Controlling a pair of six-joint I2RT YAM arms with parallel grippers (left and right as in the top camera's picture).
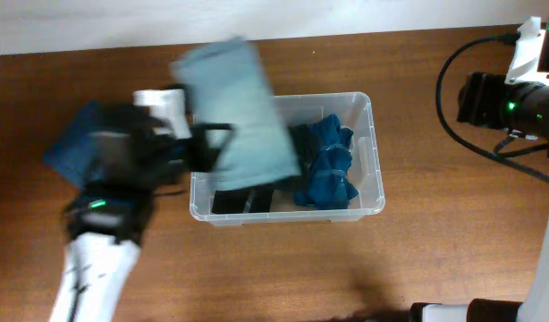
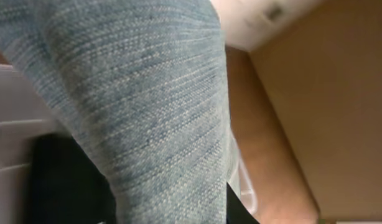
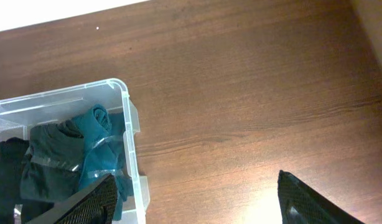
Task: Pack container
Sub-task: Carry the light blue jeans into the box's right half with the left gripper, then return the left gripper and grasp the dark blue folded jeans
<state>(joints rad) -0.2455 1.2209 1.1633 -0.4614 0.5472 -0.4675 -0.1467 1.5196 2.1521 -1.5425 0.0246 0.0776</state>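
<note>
The clear plastic container (image 1: 375,134) stands mid-table. It holds a teal garment (image 1: 325,166) on its right side and a dark garment (image 1: 243,202) at its front left. My left gripper (image 1: 206,143) is shut on a light blue-grey folded garment (image 1: 234,107) and holds it over the container's left half. That garment fills the left wrist view (image 2: 135,93) and hides the fingers. My right gripper (image 3: 200,205) is open and empty above bare table, right of the container (image 3: 127,118).
A dark blue garment (image 1: 71,148) lies on the table to the left, partly under my left arm. The white wall edge runs along the table's back. Black cables (image 1: 449,98) hang by the right arm.
</note>
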